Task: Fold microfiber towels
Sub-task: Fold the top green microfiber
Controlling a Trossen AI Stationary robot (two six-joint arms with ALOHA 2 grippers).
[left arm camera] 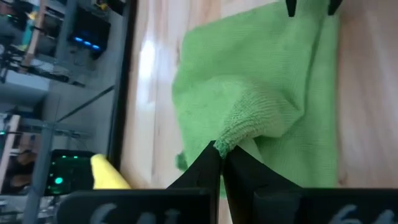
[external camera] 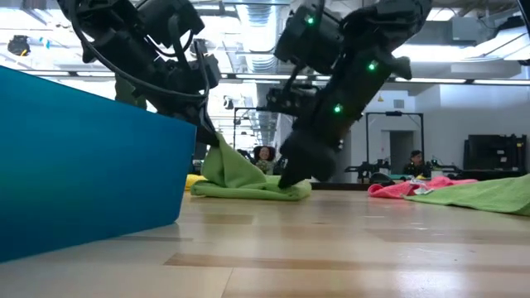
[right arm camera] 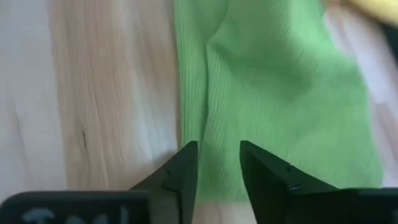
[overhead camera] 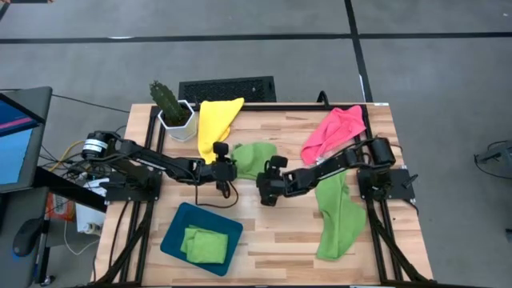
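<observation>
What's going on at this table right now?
Two robot arms are folding a green towel at the middle of the table. The left tool is shut on a raised corner of it. The right tool stands open over the towel's opposite edge. One folded green towel already lies in the teal tray; yellow, pink and another green towel wait nearby.

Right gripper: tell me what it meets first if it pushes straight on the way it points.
The right gripper, fingers apart, points straight at the soft lime green microfiber towel lying on the wooden table; that cloth comes first, practically at its fingertips.
</observation>
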